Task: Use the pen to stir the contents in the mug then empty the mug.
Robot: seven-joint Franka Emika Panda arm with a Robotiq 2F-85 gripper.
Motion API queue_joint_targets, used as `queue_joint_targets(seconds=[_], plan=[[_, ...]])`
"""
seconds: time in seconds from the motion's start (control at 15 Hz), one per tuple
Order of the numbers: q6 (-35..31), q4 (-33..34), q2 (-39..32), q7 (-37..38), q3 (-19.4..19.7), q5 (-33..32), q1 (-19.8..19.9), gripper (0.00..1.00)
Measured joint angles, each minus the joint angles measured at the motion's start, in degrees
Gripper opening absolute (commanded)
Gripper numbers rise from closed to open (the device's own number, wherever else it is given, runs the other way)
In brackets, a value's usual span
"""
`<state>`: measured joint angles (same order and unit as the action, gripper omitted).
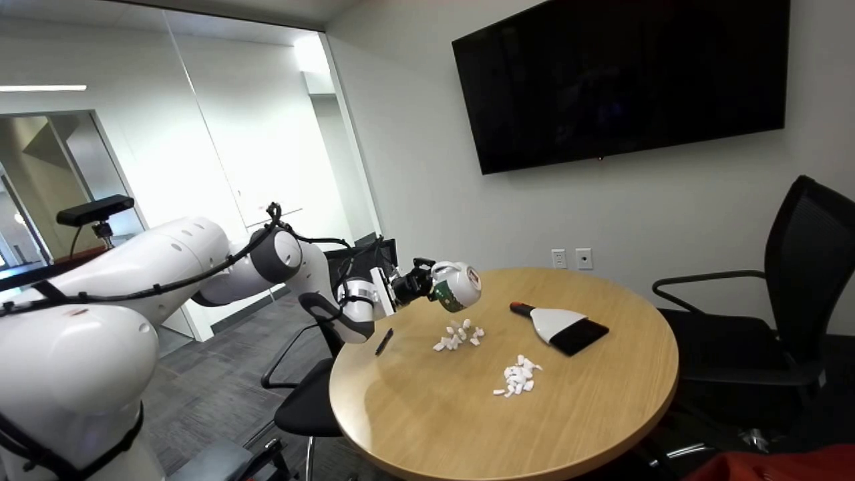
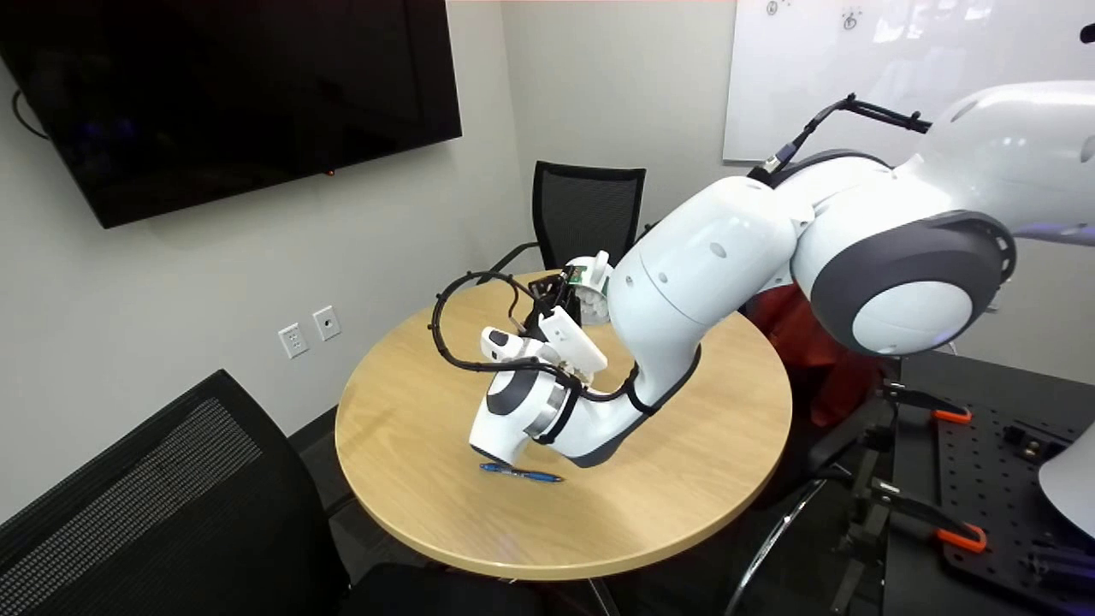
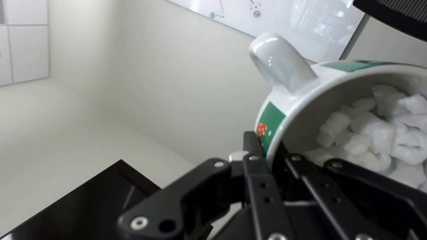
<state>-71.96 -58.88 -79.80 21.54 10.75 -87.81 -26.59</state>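
Mug point(image 1: 461, 286), tilted above the table point(image 1: 434, 414), rim pinched at the tip of the hand point(image 3: 267, 148), white bits point(image 3: 370, 136) inside

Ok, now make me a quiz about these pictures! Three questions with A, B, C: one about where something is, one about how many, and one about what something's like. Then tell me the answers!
1. Where is the blue pen?
A) on a chair
B) on the floor
C) on the round table

2. How many white heaps lie on the table?
A) two
B) five
C) nine

3. How is the mug in the robot's hand?
A) upright and empty
B) tipped, with white chunks inside
C) broken in half

Answers:
1 C: both exterior views show it lying there.
2 A: an exterior view shows two separate heaps.
3 B: the exterior views show it tipped, and the wrist view shows chunks inside.
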Motion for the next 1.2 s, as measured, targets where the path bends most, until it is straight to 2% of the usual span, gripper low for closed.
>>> queue_joint_targets(seconds=[0.73, 1.2], plan=[[3.1, 2.7, -4.2, -7.9, 0.0, -9.1, 1.5, 0.03], [1.8, 4.6, -3.8, -6.7, -1.6, -7.5, 3.2, 0.03]])
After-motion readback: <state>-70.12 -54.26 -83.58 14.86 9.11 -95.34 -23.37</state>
